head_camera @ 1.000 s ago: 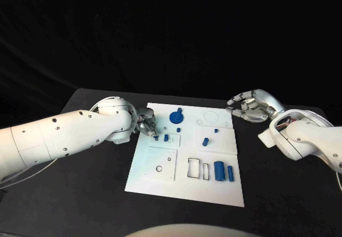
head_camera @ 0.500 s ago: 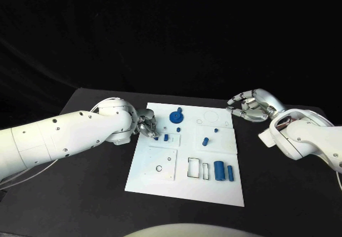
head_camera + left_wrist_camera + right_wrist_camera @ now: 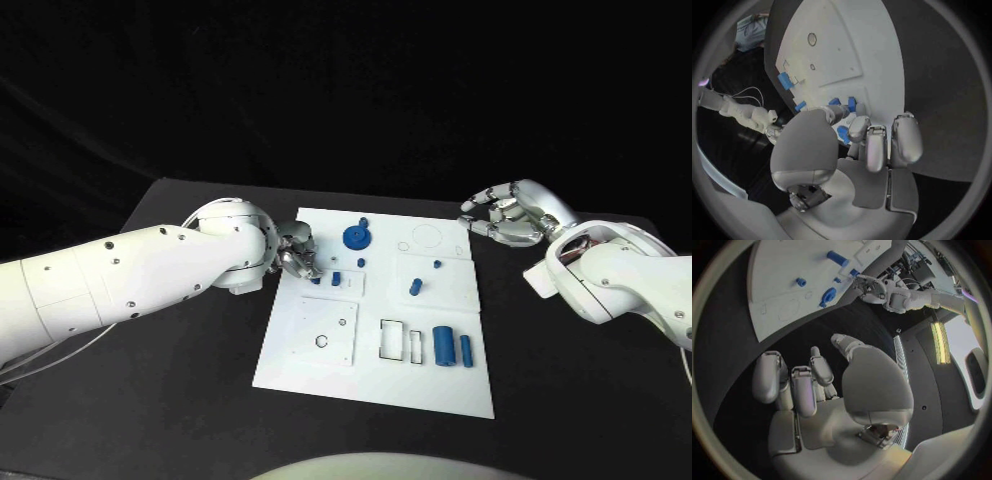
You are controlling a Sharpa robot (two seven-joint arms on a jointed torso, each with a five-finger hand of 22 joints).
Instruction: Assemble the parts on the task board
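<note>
Nothing shifted — left hand (image 3: 299, 257) seemingly pinching upright blue part (image 3: 844, 134), right hand (image 3: 505, 215) empty, fingers apart.

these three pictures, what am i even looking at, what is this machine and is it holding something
It is a robot with two white arms, each ending in a silver robot hand, working at a black table. The square picture looks down from a camera on its head. The two round pictures come from cameras at its wrists, looking past each palm.

On the table lies a white task board with small blue parts, among them a round disc and two upright cylinders.

The left robot hand reaches over the board's edge, fingers curled beside small blue pieces; whether it grips one cannot be told. The right robot hand hovers off the board, holding nothing.
</note>
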